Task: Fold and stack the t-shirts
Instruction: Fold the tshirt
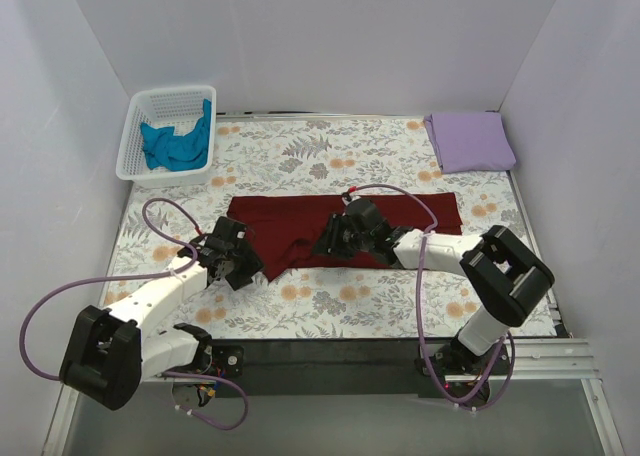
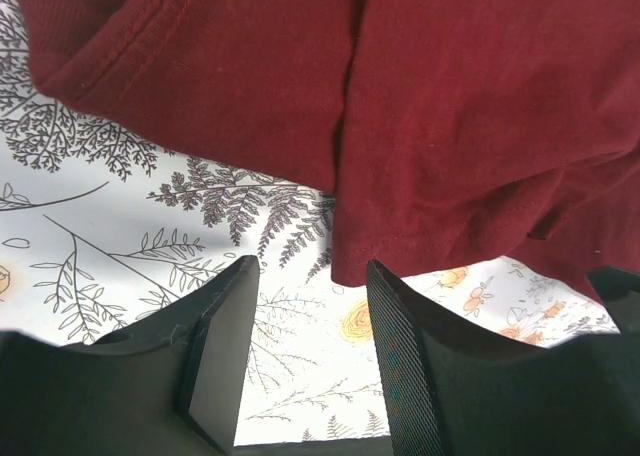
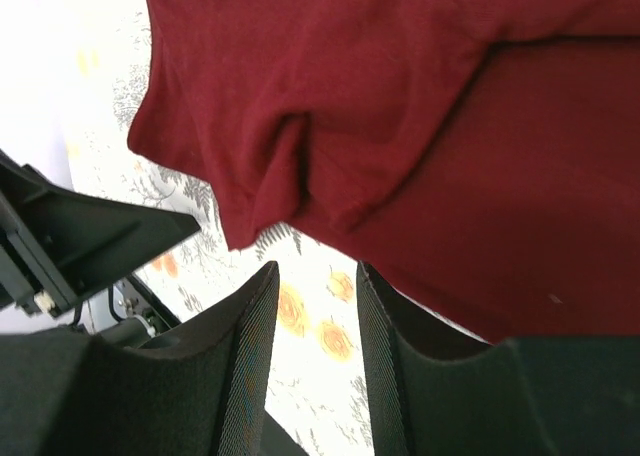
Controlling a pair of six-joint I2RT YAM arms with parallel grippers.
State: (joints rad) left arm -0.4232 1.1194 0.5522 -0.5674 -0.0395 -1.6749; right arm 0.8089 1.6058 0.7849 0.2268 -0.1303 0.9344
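Note:
The dark maroon t-shirt point(image 1: 400, 216) lies spread across the middle of the floral cloth, its front-left part folded over and rumpled. My left gripper point(image 1: 238, 261) is open and empty at the shirt's front-left corner; in the left wrist view point(image 2: 310, 271) the maroon hem point(image 2: 450, 126) lies just past the fingertips. My right gripper point(image 1: 328, 244) is open and empty over the shirt's front edge; in the right wrist view point(image 3: 315, 271) a rumpled maroon fold point(image 3: 300, 156) lies just ahead. The lavender t-shirt point(image 1: 470, 141) lies folded at the back right. The teal t-shirt point(image 1: 175, 146) lies crumpled in the basket.
The white lattice basket point(image 1: 170, 92) stands at the back left corner. The floral-print cloth point(image 1: 330, 151) covers the table. White walls close in the left, back and right sides. The left arm's black body point(image 3: 60, 246) shows close by in the right wrist view.

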